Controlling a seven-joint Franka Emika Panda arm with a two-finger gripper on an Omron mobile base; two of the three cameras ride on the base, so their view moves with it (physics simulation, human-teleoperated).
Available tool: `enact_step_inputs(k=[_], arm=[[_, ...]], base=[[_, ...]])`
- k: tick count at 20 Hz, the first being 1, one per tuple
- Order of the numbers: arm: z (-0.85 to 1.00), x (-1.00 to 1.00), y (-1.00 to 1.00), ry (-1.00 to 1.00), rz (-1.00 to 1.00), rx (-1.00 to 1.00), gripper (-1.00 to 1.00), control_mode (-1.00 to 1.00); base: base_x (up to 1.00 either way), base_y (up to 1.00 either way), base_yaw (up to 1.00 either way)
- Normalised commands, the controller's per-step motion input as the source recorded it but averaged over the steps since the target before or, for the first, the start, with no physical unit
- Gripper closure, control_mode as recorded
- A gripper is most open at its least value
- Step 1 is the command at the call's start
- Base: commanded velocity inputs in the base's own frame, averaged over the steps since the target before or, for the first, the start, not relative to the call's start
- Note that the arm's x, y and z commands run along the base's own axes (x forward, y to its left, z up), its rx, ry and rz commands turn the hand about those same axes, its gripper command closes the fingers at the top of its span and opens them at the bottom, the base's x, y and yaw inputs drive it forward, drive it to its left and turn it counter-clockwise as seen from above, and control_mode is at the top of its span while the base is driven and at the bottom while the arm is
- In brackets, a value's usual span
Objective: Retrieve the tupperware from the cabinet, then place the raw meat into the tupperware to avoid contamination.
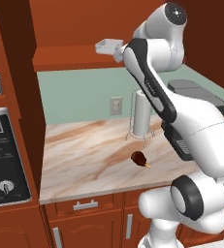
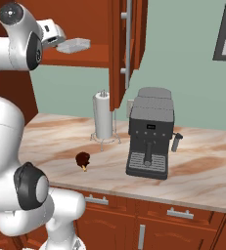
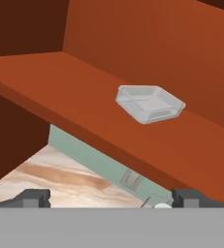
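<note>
The tupperware (image 3: 150, 103), a shallow clear-white tray, lies on the bottom shelf of the open cabinet (image 3: 60, 87). It also shows in the base views (image 1: 107, 46) (image 2: 74, 45). My gripper (image 3: 111, 199) is raised to shelf height a short way in front of the tupperware, open with nothing between its fingers (image 3: 34, 197). From the right, my gripper (image 2: 59, 37) is just left of the tray. The raw meat (image 1: 139, 157) (image 2: 82, 159), a dark drumstick with a tan bone end, lies on the marble counter (image 1: 84, 164) below.
A paper-towel roll (image 2: 103, 116) on a wire stand is behind the meat. A grey coffee machine (image 2: 150, 136) stands to the right of it. The open cabinet door (image 2: 126, 44) hangs right of the shelf. A tall oven panel (image 1: 2, 155) bounds the counter's left.
</note>
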Motion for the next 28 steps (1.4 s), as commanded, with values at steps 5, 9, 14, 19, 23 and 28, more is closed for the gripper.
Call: enact_step_inputs(k=[5, 9, 14, 19, 23, 28], arm=[[-0.02, 0.23, 0.0, 0.0, 0.0, 0.0, -1.0, -1.0], [-0.03, 0.22, 0.0, 0.01, 0.0, 0.0, -1.0, -1.0], [-0.03, 0.2, 0.03, 0.0, 0.0, 0.0, -1.0, -1.0], [-0.05, 0.18, 0.04, 0.0, 0.0, 0.01, -1.0, -1.0], [-0.06, 0.17, 0.05, 0.0, 0.0, 0.01, -1.0, -1.0], [-0.01, 0.18, 0.04, 0.0, 0.0, 0.01, -1.0, -1.0]], base=[[0.0, 0.0, 0.0], [0.0, 0.0, 0.0], [0.0, 0.0, 0.0], [0.0, 0.0, 0.0], [0.0, 0.0, 0.0], [0.0, 0.0, 0.0]])
